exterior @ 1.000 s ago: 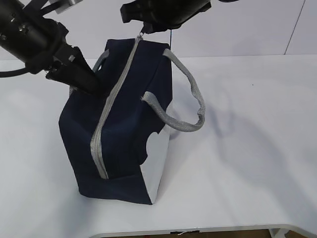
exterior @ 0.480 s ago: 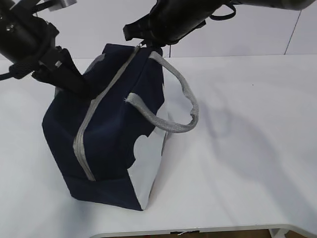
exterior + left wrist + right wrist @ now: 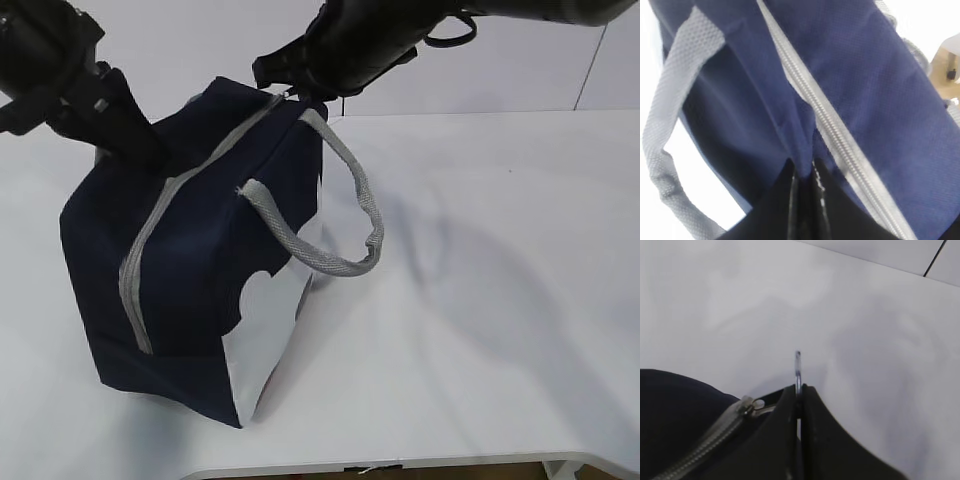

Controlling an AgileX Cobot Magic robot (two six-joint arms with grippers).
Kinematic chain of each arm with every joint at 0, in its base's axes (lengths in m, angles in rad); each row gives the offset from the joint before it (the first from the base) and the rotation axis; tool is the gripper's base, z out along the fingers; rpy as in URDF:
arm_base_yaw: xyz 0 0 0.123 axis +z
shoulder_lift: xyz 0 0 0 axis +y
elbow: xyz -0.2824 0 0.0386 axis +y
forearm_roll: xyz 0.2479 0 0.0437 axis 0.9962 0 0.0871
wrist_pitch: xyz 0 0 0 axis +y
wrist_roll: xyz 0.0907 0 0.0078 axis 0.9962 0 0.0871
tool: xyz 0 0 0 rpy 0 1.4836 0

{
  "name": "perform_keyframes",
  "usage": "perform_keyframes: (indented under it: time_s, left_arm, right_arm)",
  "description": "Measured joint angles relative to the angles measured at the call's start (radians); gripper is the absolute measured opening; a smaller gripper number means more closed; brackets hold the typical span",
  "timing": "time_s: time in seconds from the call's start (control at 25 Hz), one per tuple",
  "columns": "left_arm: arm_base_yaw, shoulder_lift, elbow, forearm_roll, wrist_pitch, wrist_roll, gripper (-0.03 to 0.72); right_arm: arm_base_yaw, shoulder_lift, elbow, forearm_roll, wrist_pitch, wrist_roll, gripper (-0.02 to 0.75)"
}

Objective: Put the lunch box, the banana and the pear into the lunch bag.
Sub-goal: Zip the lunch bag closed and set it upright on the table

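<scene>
The navy lunch bag [image 3: 195, 270] stands tilted on the white table, its grey zipper [image 3: 150, 225] shut along the top and down the near end. My left gripper [image 3: 143, 150] is shut on a fold of the bag's navy fabric [image 3: 802, 150] beside the zipper [image 3: 840, 140]. At the bag's far top corner my right gripper [image 3: 290, 92] is shut on the metal ring pull [image 3: 798, 367], with the slider [image 3: 747, 404] just left of its fingers. The lunch box, the banana and the pear are out of view.
A grey webbing handle [image 3: 345, 225] loops out to the bag's right; the other handle [image 3: 670, 130] hangs on the far side. The white side panel [image 3: 265, 335] faces right. White table [image 3: 500, 300] stretches to the right, and its front edge [image 3: 400, 464] runs near the bottom.
The left arm has moved left and the right arm down, and the bag has gone with them, sliding left and leaning over further. Both grips have held.
</scene>
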Motion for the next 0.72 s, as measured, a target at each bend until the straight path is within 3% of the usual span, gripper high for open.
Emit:
perform_keyframes:
  time_s: [0.72]
  left_arm:
    - [0.000,-0.005,-0.003,0.043,0.034,0.000,-0.008]
  right_arm:
    - [-0.013,0.049,-0.010,0.104,0.064,0.000,0.018]
